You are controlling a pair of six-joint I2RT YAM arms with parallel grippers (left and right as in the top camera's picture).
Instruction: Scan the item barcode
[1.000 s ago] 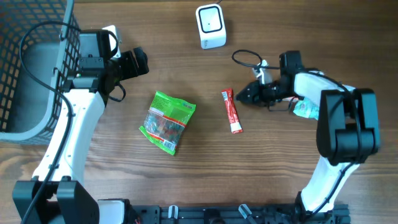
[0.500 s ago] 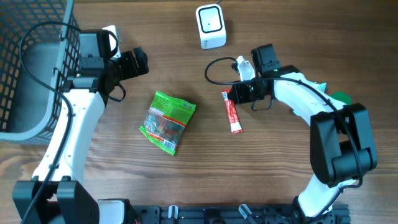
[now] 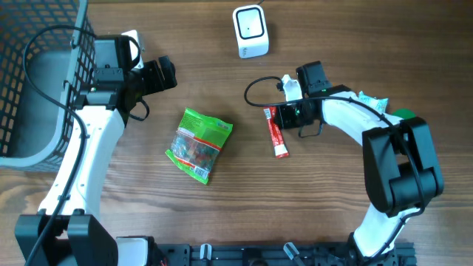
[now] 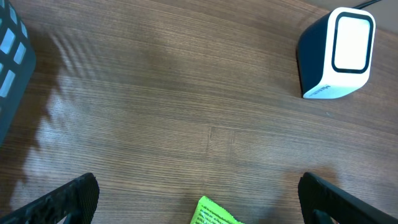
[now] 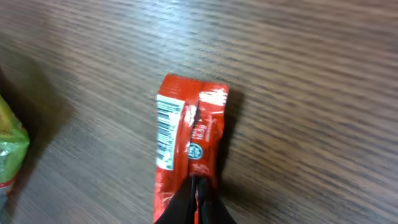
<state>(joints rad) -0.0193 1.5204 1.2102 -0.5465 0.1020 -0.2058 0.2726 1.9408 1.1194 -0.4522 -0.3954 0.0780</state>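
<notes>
Right gripper (image 5: pixel 198 196): jaws pinched closed on the red sachet (image 5: pixel 186 137), flat on the counter (image 5: pixel 311 74), its near end cut off in my view. Left gripper (image 4: pixel 198 198): jaws wide, only tips showing.

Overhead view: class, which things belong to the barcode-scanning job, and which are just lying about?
Job: red packet; scanner; right gripper, pinching the packet.
Lying about: green bag; basket.
</notes>
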